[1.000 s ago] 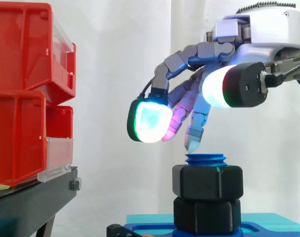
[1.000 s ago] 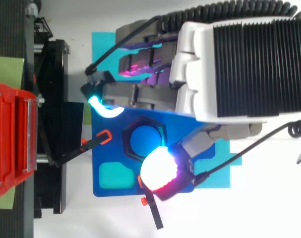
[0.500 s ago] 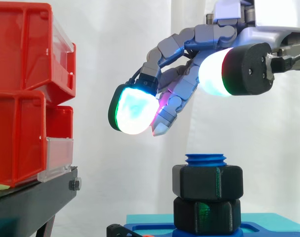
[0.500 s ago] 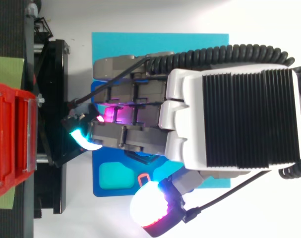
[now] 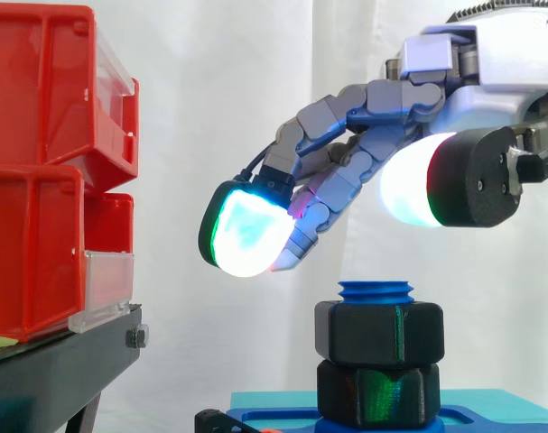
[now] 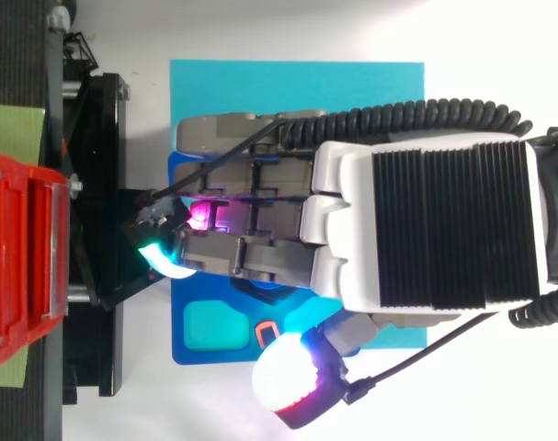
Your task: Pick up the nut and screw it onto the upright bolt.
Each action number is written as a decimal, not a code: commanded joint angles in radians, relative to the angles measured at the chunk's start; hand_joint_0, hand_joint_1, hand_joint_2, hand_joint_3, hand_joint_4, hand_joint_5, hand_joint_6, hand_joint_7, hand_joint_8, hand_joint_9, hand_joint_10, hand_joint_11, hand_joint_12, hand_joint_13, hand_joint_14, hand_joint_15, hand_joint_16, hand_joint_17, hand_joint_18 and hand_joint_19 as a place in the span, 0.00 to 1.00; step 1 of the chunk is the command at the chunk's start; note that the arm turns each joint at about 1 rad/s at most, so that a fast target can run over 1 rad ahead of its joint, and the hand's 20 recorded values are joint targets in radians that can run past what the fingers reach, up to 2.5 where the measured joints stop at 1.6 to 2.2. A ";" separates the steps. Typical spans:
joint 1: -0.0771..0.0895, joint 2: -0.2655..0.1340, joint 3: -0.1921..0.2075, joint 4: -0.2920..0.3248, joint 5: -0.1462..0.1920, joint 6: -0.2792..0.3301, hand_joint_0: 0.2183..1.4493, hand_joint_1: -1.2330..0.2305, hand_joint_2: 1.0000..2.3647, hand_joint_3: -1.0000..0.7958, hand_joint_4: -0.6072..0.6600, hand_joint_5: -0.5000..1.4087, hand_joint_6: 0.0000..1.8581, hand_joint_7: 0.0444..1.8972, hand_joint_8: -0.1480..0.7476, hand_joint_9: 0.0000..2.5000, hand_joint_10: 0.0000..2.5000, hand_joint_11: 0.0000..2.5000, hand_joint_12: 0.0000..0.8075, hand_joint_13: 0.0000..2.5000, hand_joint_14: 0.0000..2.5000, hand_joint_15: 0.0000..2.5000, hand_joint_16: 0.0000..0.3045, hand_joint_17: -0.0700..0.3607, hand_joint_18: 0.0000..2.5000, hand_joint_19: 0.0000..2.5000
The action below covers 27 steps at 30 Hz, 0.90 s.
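Hand (image 5: 490, 68) held open and empty above the seated nut (image 5: 379, 333)

The nut is seen threaded on the upright blue bolt (image 5: 376, 290). The screwing step is judged nearly done, and a fresh grip for any final turn is called for next. A second earlier, the fingers were almost touching the bolt's top.

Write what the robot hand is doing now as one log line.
hand: open, holding nothing, hovering over blue bolt | nut: threaded on, bolt tip showing above it | hand touching nut: no
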 commanded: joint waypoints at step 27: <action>-0.019 0.000 -0.056 0.026 -0.004 0.003 0.21 0.63 0.00 0.28 0.64 0.24 0.27 0.58 0.40 0.28 0.00 0.00 0.28 0.25 0.00 0.00 0.08 0.29 0.08 0.00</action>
